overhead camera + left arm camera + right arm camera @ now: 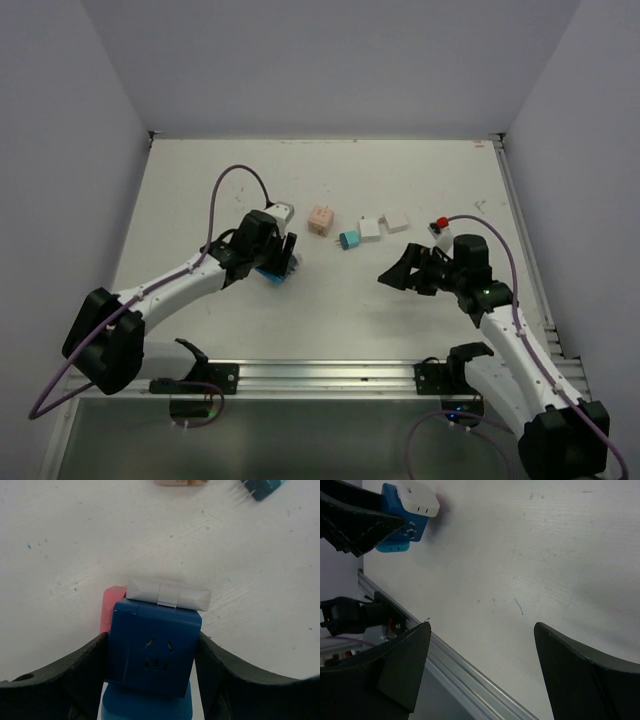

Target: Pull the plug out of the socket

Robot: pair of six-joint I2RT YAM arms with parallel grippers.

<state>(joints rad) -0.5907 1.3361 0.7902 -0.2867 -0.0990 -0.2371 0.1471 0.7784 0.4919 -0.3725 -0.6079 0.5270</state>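
Observation:
A dark blue cube socket (152, 650) sits between my left gripper's (151, 645) fingers, which are shut on its two sides. A white plug (167, 592) sticks out of its far face, a pink plug (111, 607) out of its left side, and a lighter blue piece (145, 707) lies under its near end. In the top view the socket (272, 272) is at the table's left centre. My right gripper (398, 272) is open and empty, well to the right of it. In the right wrist view the socket (400, 525) and white plug (418, 497) show far ahead, past my right gripper (482, 626).
A pink cube (321, 220), a teal plug (349, 239) and two white cubes (370, 228) (396, 221) lie in a row behind the grippers. An aluminium rail (330, 375) runs along the table's near edge. White walls close off the back and sides.

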